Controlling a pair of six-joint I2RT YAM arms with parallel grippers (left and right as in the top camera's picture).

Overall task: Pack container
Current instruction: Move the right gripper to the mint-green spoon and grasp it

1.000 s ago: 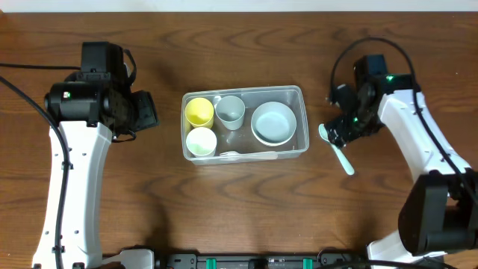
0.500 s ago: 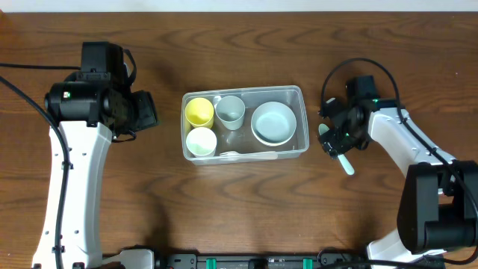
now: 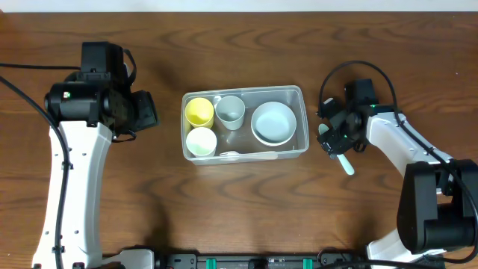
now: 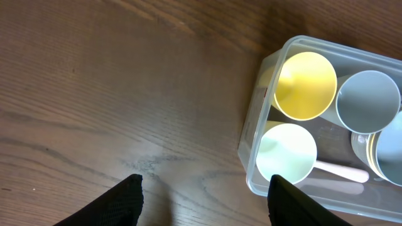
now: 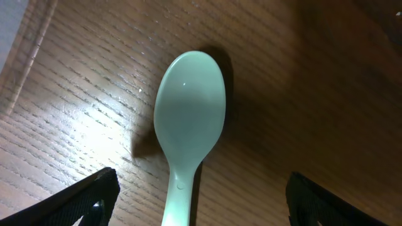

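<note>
The clear rectangular container [image 3: 301,146] sits mid-table; its corner shows in the left wrist view [image 4: 254,154]. It holds a yellow cup [image 3: 199,111], a pale green cup [image 3: 201,141], a grey-blue cup [image 3: 230,110], a pale blue bowl [image 3: 273,122] and a white spoon [image 3: 246,155]. A mint green spoon [image 3: 344,159] lies on the table right of the container. My right gripper [image 3: 334,137] is open, low over it; its neck lies between the fingers. My left gripper [image 3: 147,110] is open and empty, left of the container.
The dark wood table [image 3: 239,209] carries nothing else. Black cables [image 3: 22,93] loop behind the right arm [image 3: 351,69] and off the left arm.
My right gripper has moved left and down onto the mint green spoon's neck. The left arm and the container's contents have not moved.
</note>
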